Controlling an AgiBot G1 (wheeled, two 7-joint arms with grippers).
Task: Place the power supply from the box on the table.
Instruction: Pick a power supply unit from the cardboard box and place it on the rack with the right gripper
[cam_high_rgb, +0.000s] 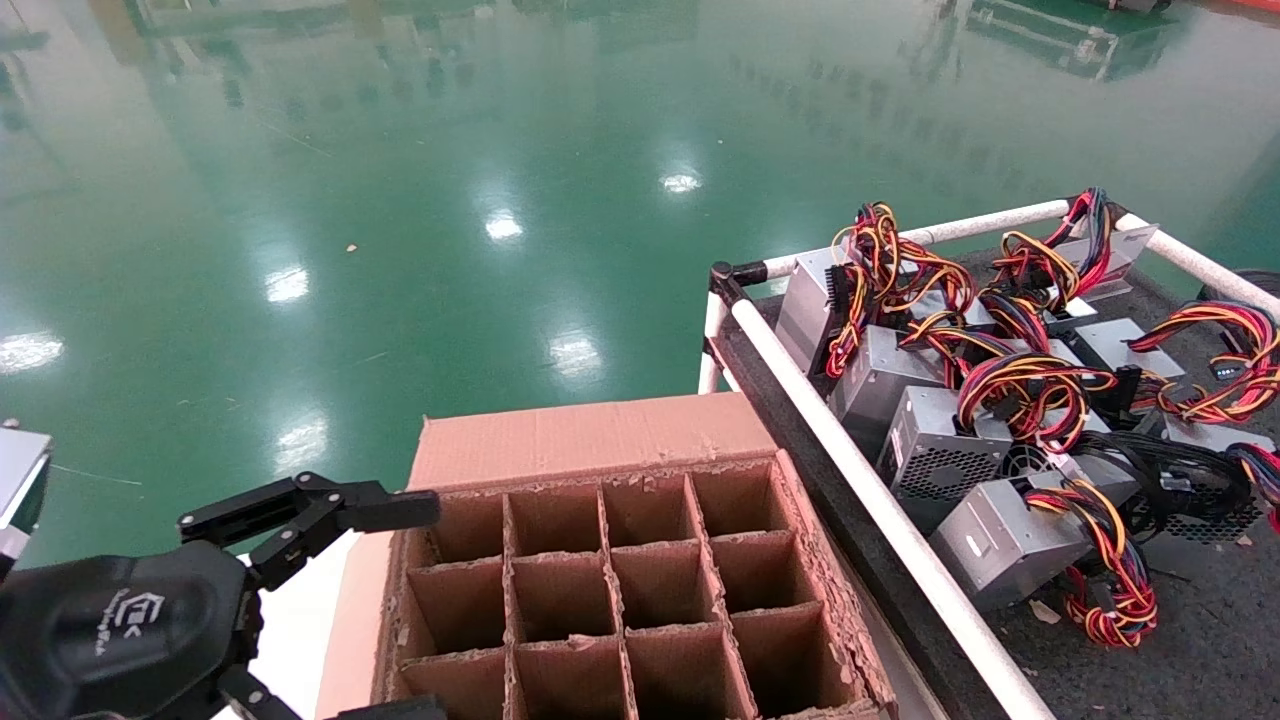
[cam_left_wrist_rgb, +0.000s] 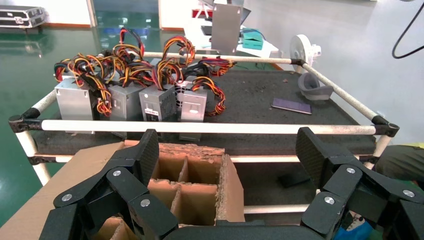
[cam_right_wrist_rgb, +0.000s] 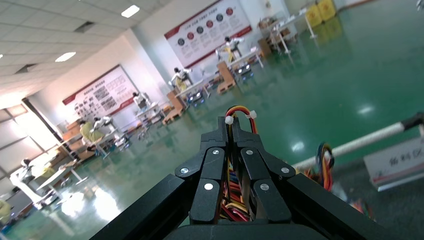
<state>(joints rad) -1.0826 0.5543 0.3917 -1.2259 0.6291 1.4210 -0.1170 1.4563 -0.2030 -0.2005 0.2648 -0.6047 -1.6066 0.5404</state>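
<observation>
The box (cam_high_rgb: 590, 440) stands at the bottom centre of the head view, and the cells that show are empty. My left gripper (cam_high_rgb: 410, 610) hangs open at the box's left edge, over its corner cells (cam_left_wrist_rgb: 190, 170), holding nothing. In the right wrist view my right gripper (cam_right_wrist_rgb: 231, 125) is shut on the wire bundle (cam_right_wrist_rgb: 239, 111) of the power supply, whose metal block is hidden. It is near the table's white rail (cam_right_wrist_rgb: 370, 139) and does not show in the head view. The table (cam_high_rgb: 1200, 640) lies to the right of the box.
Several grey power supplies (cam_high_rgb: 1000, 540) with tangled wires crowd the table's far part behind the white rail (cam_high_rgb: 860, 470). A dark flat plate (cam_left_wrist_rgb: 291, 105) and a grey curved piece (cam_left_wrist_rgb: 314, 89) lie on the table's right side in the left wrist view. Green floor surrounds everything.
</observation>
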